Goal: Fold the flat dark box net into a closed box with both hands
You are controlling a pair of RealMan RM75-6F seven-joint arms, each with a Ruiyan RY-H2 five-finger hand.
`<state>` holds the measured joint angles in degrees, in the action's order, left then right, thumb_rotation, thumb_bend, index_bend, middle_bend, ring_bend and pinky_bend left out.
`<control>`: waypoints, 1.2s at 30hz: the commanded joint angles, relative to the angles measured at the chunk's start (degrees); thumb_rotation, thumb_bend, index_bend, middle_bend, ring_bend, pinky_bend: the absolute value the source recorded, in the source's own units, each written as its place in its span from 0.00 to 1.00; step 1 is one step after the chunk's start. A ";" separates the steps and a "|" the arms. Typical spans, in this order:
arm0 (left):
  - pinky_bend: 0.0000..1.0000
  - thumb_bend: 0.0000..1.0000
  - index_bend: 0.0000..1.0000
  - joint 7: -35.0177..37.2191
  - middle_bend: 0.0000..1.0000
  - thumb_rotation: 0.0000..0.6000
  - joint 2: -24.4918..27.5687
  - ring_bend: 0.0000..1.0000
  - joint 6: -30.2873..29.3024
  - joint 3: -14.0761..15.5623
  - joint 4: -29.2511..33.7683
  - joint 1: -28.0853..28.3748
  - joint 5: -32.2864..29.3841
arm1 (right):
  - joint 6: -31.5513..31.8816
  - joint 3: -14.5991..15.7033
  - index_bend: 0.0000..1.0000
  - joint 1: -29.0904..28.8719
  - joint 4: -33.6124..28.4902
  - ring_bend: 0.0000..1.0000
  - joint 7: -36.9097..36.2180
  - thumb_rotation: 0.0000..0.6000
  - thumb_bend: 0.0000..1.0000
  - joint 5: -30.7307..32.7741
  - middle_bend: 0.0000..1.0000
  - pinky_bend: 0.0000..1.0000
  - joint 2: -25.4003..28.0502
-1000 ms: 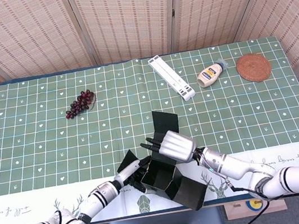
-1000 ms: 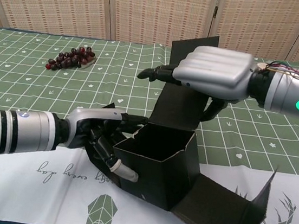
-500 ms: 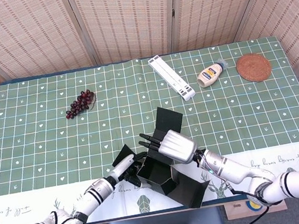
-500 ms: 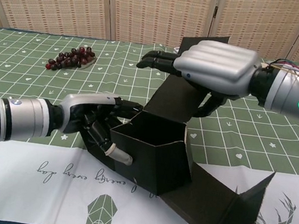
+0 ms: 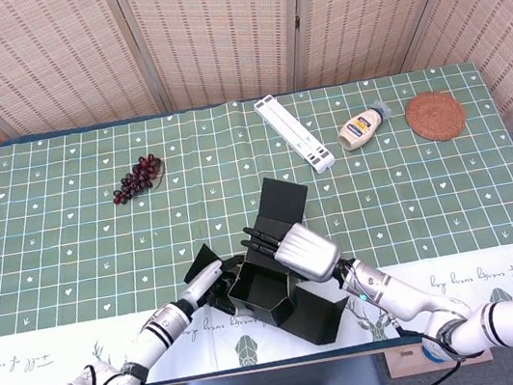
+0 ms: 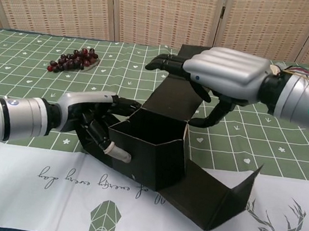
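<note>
The dark box net (image 6: pixel 155 155) stands near the front edge of the table (image 5: pixel 71 251), partly folded: its walls already make an open cup, one long flap (image 6: pixel 179 96) rises behind toward the far side, and another panel (image 6: pixel 212 198) lies out to the front right with its end turned up; the left hand (image 6: pixel 94 122) is pressed against the left wall of the cup with its fingers curled on it, so it holds the box from that side, though I cannot tell how much is a real grip and how much only support; the right hand (image 6: pixel 222 73) hovers flat over the rear flap with the fingers stretched forward and apart, and it grips nothing; whether its thumb touches the flap underneath is not clear in either view. I judge the step in hand is to move the open box left with the left hand while the right hand opens; to do it well, the left hand should keep the cup steady and square, not pushing the wall inward; later, to bring the rear flap down as a lid, the right palm should press along the flap's crease evenly, so it bends at the fold line and not in the middle; the front panel must stay outside the opening until the lid is seated.
</note>
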<state>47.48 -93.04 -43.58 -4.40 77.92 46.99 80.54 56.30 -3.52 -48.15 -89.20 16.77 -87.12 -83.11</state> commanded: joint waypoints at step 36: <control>0.90 0.10 0.21 21.46 0.25 1.00 15.56 0.59 7.27 -6.65 5.81 -2.50 -3.70 | 20.94 0.92 0.00 12.96 4.34 0.67 -12.85 1.00 0.08 -10.99 0.00 0.91 2.06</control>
<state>68.72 -77.69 -36.53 -10.83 83.53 44.41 77.03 76.93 -1.93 -35.43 -85.86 1.79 -98.00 -79.11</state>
